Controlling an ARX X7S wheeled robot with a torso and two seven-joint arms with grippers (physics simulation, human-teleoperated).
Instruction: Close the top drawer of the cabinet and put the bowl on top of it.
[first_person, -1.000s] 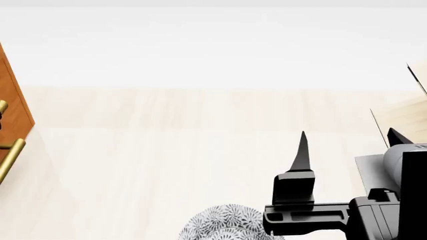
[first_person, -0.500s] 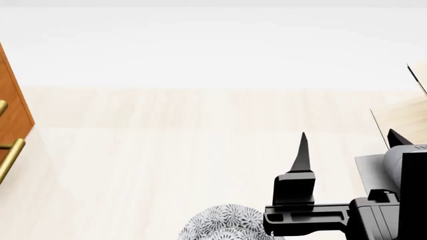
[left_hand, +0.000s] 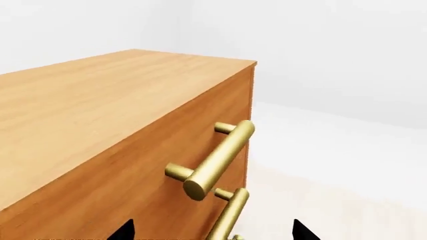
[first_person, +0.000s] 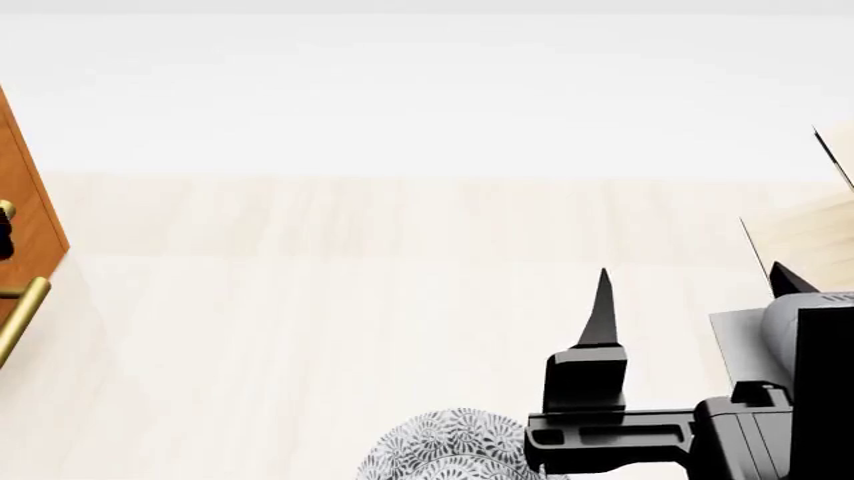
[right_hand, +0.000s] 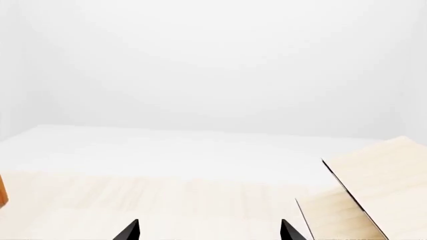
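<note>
The reddish-brown cabinet fills the left wrist view. Its top drawer looks flush with the front below it. The drawer's brass handle sticks out just ahead of my left gripper. That gripper is open, and the lower handle shows between its tips. In the head view only the cabinet's edge shows at far left. The patterned bowl sits on the floor at the bottom edge. My right gripper hovers open just right of it, holding nothing, and is also seen as the right gripper.
A pale light-wood structure stands to the right of the right arm, and the same pale structure shows in the head view. Pale floor stretches between the cabinet and the bowl, with a white wall behind.
The right gripper has sunk very slightly in the head view. A dark part at the left edge by the cabinet shows a little more. The bowl has not moved.
</note>
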